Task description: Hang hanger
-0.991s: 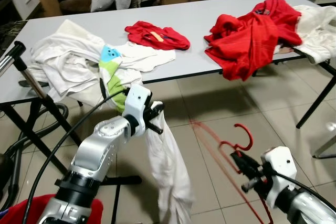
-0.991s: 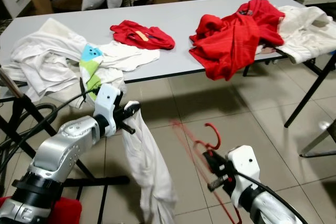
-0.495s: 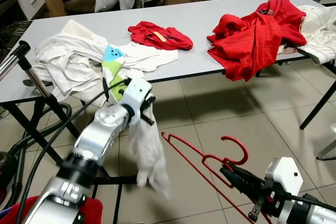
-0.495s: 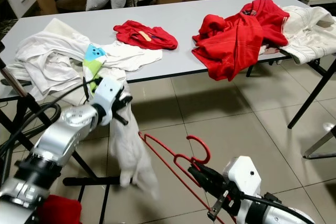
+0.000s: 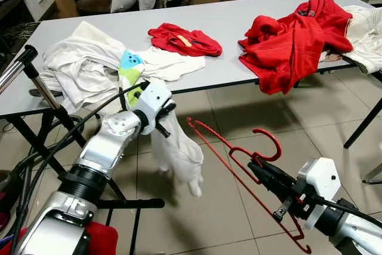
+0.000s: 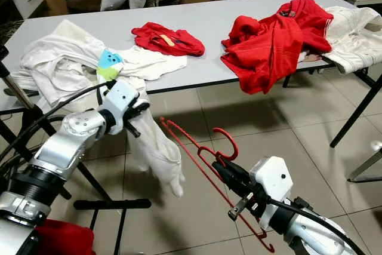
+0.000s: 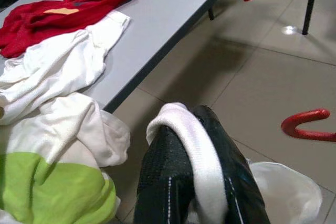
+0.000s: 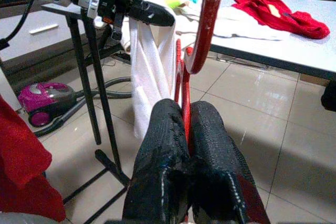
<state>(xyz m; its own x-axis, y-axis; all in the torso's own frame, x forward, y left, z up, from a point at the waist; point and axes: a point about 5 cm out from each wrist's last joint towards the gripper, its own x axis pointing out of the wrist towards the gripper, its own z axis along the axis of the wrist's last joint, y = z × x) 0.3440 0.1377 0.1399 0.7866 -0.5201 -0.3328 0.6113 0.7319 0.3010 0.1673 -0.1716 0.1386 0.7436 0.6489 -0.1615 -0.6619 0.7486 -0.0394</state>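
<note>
Red plastic: in the left eye view the hanger is clamped by the right tool just under its hook, its long axis slanting up toward the white garment dangling from the left tool, which is pinched shut on it near the grey bench. In the left wrist view, cloth drapes over the fingers. In the right wrist view, the garment hangs straight ahead, beyond the hanger.

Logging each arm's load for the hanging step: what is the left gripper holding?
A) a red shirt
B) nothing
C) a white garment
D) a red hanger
C: the left gripper is shut on the white garment, which hangs below it above the floor.
</note>
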